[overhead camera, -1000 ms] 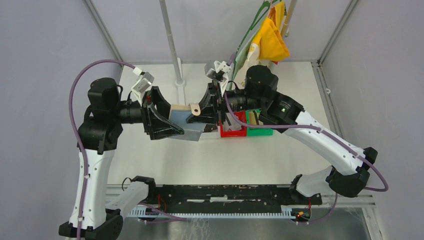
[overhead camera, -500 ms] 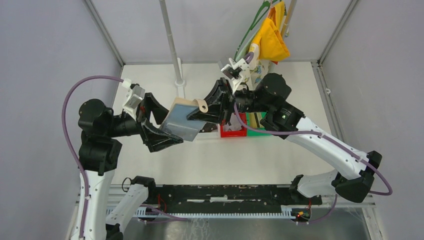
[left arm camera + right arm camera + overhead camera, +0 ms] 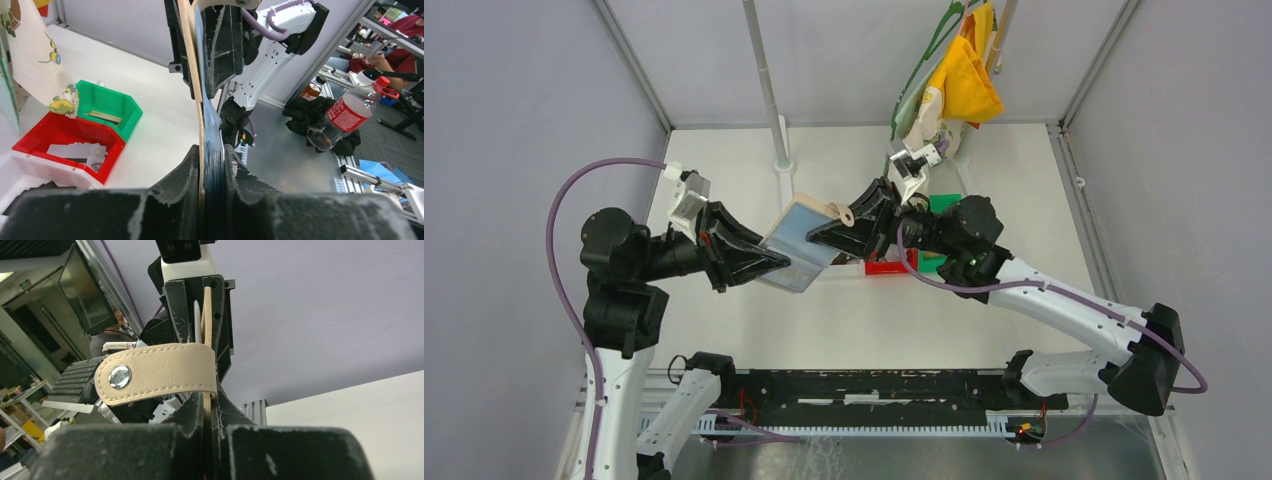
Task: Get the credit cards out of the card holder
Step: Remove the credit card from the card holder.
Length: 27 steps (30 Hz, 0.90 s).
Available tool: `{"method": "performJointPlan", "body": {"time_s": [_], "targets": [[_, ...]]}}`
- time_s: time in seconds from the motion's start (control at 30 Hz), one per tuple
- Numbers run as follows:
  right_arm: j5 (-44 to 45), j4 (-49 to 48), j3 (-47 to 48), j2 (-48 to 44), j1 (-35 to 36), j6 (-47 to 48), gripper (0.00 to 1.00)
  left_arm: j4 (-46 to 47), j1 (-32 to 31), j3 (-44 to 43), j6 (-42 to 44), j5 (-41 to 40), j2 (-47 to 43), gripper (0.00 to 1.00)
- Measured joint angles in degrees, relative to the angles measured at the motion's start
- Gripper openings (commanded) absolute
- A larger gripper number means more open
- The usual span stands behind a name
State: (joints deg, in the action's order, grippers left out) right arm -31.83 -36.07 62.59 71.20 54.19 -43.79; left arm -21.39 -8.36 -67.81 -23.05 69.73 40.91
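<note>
From above, the tan leather-like card holder (image 3: 796, 248) with blue-grey panel hangs raised just left of the red plastic bin (image 3: 886, 267), left gripper (image 3: 764, 262) and right gripper (image 3: 839, 228) clenched on its opposite edges; the left wrist view shows pale grey credit cards (image 3: 75, 150) in that bin; the right wrist view shows the tan strap (image 3: 160, 372) unsnapped, so best hold one edge firm and draw cards straight out; no writing is legible.

Pale grey walls (image 3: 514, 120), white table (image 3: 844, 320), upright metal pole (image 3: 767, 90).

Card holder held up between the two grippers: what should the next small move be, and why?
Probably ease the left gripper away from the right gripper to spread the card holder open. Both clamp opposite edges of it in the air, and its strap hangs unfastened.
</note>
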Motion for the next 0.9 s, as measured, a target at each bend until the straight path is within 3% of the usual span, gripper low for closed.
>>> {"method": "performJointPlan", "body": {"time_s": [0.03, 0.07, 0.2, 0.27, 0.7, 0.83, 0.9], "targets": [[0.9, -1.8, -1.3, -0.2, 0.0, -0.6, 0.01, 0.2, 0.0, 0.0, -0.2, -0.3, 0.0, 0.03], [1.6, -3.0, -2.2, -0.3, 0.0, -1.0, 0.07, 0.1, 0.0, 0.0, -0.2, -0.6, 0.0, 0.02], [2.7, -3.2, -3.4, -1.4, 0.3, -0.3, 0.46, -2.4, 0.0, -0.1, 0.8, -1.6, 0.6, 0.02], [2.9, -0.9, -3.1, -2.7, 0.0, 2.3, 0.58, -4.8, 0.0, -0.6, 2.5, -1.7, 1.2, 0.02], [-3.8, 33.4, 18.3, 0.4, -1.0, 25.3, 0.68, -26.1, 0.0, -11.4, 22.4, 0.7, 9.0, 0.02], [-4.2, 41.0, 20.9, 2.6, -1.0, 29.6, 0.65, -29.0, 0.0, -11.8, 24.7, 1.2, 9.2, 0.02], [-4.2, 43.8, 22.3, 3.8, -1.0, 30.9, 0.55, -30.1, 0.0, -12.4, 25.4, 1.4, 9.4, 0.02]]}}
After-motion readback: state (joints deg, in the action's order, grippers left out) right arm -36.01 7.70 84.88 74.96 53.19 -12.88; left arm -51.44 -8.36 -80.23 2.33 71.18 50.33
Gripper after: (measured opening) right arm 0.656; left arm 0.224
